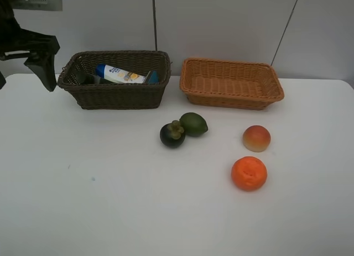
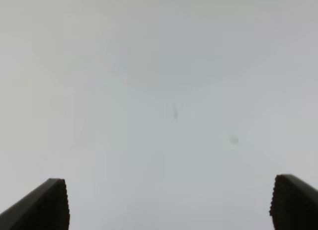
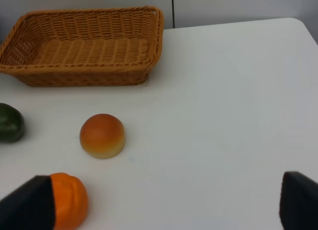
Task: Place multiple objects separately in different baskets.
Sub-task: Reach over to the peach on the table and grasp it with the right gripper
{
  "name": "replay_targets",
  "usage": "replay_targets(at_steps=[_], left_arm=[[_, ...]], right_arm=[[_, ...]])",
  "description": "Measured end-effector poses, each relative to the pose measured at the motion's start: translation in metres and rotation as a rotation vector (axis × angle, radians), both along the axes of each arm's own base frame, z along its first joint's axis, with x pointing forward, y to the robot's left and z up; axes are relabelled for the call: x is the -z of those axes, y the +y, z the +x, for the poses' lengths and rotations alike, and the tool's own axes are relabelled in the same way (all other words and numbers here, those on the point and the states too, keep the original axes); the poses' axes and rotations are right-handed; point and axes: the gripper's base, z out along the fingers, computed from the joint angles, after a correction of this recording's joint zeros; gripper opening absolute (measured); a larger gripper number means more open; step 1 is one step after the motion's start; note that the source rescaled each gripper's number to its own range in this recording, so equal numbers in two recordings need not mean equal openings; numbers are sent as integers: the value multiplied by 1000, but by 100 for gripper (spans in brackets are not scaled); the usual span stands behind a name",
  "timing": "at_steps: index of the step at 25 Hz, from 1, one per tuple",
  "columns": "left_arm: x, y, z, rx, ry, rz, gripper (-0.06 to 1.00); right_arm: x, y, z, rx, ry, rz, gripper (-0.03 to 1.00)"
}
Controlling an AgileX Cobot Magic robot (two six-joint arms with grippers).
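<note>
— White surface [image 1: 110,200], pale wall behind. What lies nearest?
— The orange [image 1: 249,173]. The peach [image 1: 256,138] sits near it at its 12 o'clock, not touching.
— And to their 9 o'clock?
— The dark purple mangosteen [image 1: 172,134], with the green citrus [image 1: 193,124] touching it at 2 o'clock.
— The baskets?
— Side by side at the far edge. The dark brown basket [image 1: 116,95] stands at 11 o'clock from the mangosteen, and the white blue-capped bottle [image 1: 121,74] lies inside. The light orange-tan basket [image 1: 232,95] stands at 1 o'clock.
— The fingers?
— The left fingers [image 2: 47,207] are spread wide over bare surface and grip nothing. The right fingers [image 3: 30,205] are spread just as wide, with the orange showing beside one finger and nothing between them.
</note>
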Motion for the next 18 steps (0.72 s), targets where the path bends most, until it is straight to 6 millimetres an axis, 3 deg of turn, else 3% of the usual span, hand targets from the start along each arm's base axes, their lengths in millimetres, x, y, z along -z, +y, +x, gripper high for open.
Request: replay_targets(at_steps=[10, 13, 18], left_arm=[[12, 17, -127, -21, -6, -105, 99], [14, 26, -168, -13, -103, -126, 99], [22, 36, -211, 80, -420, -166, 99]], right_arm=[[0, 0, 0, 0, 0, 0, 100], [0, 0, 0, 0, 0, 0, 100], [0, 0, 0, 0, 0, 0, 100]])
